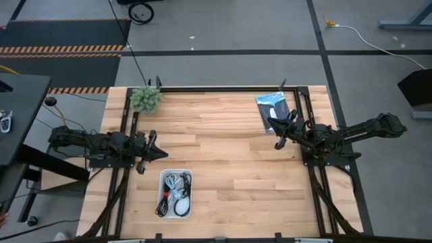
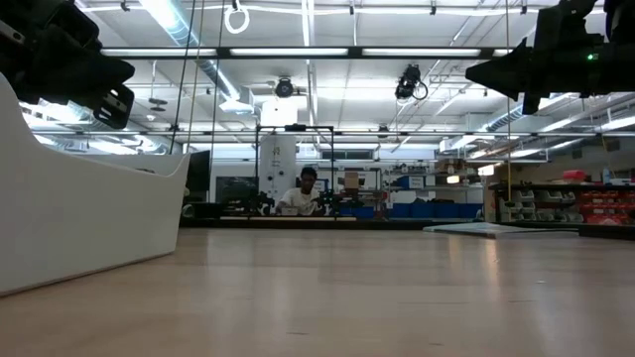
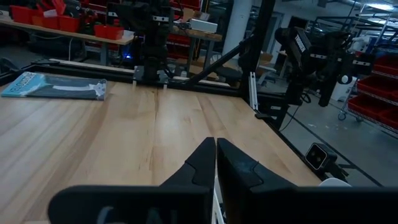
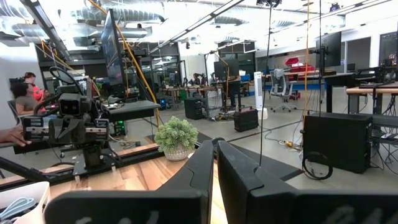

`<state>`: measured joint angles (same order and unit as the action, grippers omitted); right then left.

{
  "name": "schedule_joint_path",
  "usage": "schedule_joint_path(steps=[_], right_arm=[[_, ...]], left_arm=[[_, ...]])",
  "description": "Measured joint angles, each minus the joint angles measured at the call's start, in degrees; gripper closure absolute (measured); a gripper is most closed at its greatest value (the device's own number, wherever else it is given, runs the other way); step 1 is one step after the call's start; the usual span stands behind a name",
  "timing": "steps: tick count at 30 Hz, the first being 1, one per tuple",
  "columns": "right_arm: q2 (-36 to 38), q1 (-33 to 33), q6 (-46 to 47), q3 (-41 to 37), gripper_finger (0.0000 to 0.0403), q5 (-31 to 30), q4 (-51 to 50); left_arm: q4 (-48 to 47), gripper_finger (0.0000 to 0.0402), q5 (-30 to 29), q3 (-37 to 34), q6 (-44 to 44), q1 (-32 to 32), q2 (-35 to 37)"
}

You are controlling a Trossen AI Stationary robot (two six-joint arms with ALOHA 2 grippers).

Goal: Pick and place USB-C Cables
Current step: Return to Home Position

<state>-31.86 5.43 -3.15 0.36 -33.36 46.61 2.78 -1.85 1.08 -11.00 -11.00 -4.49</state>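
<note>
The USB-C cables lie coiled in a white tray near the table's near edge, left of centre. Among them I see a light blue-grey coil, a black one with a red band and a black-and-white coil. The right wrist view catches the tray's corner with the blue-grey cable. My left gripper hovers shut above the table, just beyond the tray's far-left corner. My right gripper hovers shut at the right, near the packet.
A flat dark blue-and-white packet lies at the table's far right. A small potted plant stands at the far left corner. Black frame rails run along the table's edges. Bare wood lies between the arms. People are in the room beyond.
</note>
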Motion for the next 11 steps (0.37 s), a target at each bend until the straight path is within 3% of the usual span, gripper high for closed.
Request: schedule_joint_path(steps=[11], right_arm=[[0.0,0.0,0.0,0.0,0.0374,0.0,0.0]], left_arm=[[0.0,0.0383,0.0,0.0,0.0,0.0,0.0]])
